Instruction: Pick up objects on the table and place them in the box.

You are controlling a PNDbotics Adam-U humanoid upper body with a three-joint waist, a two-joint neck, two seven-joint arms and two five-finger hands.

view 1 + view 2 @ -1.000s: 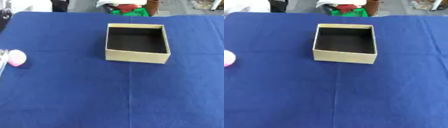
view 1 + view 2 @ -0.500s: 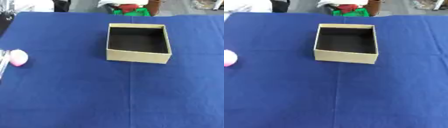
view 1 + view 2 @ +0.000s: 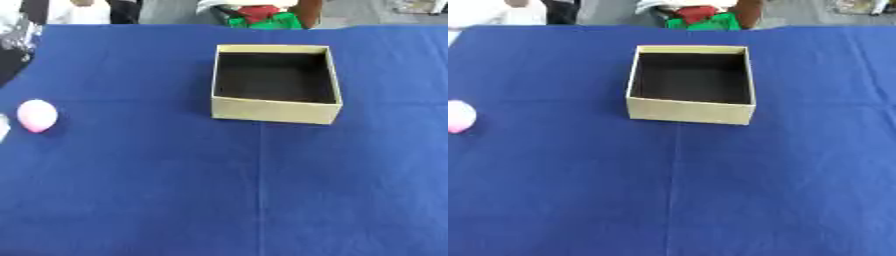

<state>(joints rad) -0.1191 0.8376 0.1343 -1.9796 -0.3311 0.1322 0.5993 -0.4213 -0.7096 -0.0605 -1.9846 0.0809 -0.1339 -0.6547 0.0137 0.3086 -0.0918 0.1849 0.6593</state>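
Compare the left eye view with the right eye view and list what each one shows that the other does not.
Only the left eye view shows the pink ball whole, with a pale sliver of something at the frame's left edge beside it; what that is cannot be told. Only the right eye view cuts the ball at its left edge, and it sets the box more toward the middle. Both share the open tan box with its dark, empty inside and the blue tablecloth; only the left eye view shows part of a robot hand, at its top-left edge.

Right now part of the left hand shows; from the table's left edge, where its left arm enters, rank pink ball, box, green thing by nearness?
1. Pink ball, by the left edge.
2. Box, middle, farther back.
3. Green thing, past the far edge.
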